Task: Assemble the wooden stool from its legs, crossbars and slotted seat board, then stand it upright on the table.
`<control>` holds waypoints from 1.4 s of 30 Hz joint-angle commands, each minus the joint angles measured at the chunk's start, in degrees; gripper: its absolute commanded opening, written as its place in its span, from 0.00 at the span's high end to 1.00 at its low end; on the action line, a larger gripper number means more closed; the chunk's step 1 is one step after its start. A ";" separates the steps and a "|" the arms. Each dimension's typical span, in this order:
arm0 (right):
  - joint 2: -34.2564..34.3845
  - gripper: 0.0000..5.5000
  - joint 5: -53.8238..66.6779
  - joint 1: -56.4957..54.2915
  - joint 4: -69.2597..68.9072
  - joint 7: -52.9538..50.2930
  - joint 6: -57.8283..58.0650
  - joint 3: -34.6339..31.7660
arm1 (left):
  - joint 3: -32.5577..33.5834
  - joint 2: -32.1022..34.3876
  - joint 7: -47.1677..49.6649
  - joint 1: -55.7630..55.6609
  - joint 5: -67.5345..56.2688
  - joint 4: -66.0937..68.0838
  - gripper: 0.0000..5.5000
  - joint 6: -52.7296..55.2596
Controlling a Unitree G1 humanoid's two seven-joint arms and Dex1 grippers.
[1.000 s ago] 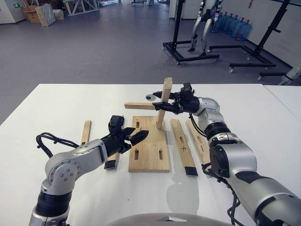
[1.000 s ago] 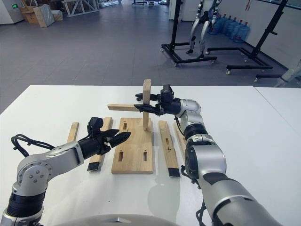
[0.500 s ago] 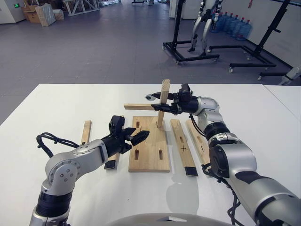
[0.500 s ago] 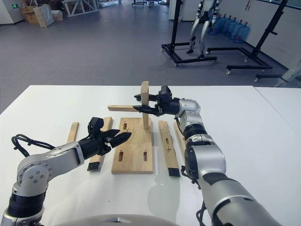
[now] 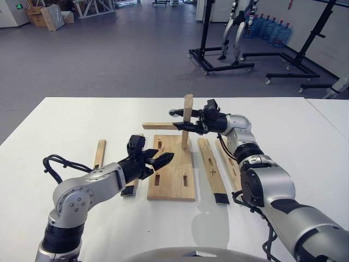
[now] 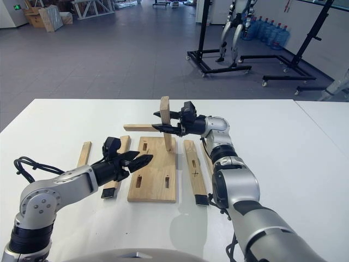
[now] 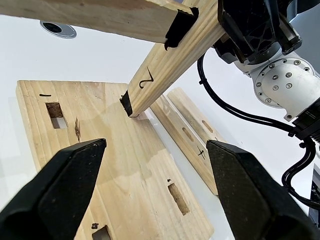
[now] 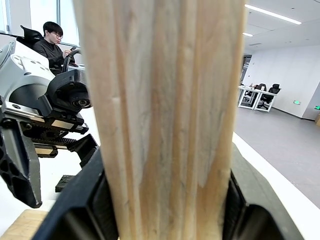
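Right gripper (image 5: 185,127) is clamped on 1 near-upright leg (image 5: 187,106) above the board (image 5: 173,185); left gripper (image 5: 163,159) stands part open, holding nothing, over the board's left edge.

A black wheeled frame (image 5: 206,27) stands at one o'clock, a humanoid figure (image 5: 235,27) hung inside it. Blue water bottles (image 5: 270,24) cluster toward two o'clock, near a second frame (image 5: 312,35). Wooden crates (image 5: 49,15) sit at ten o'clock. A small grey disc (image 7: 59,29), perhaps a cable port, lies at twelve o'clock.

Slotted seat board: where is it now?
Head views: the pale slotted seat board lies flat mid-table, left pincer over its left edge, wooden legs along its right.
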 commanded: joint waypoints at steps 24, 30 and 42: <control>-2.23 0.62 -7.09 8.75 3.29 -16.13 12.30 7.44 | -0.67 -1.22 0.42 0.47 0.93 -0.64 0.33 0.89; -3.01 0.62 -7.65 6.33 3.73 -19.76 22.38 11.15 | -0.64 -1.28 0.27 0.37 1.21 -0.54 0.33 0.79; -2.21 0.62 -3.30 4.67 -0.12 -22.48 30.40 9.98 | -0.78 -1.73 -0.06 0.58 2.34 -0.58 0.33 0.77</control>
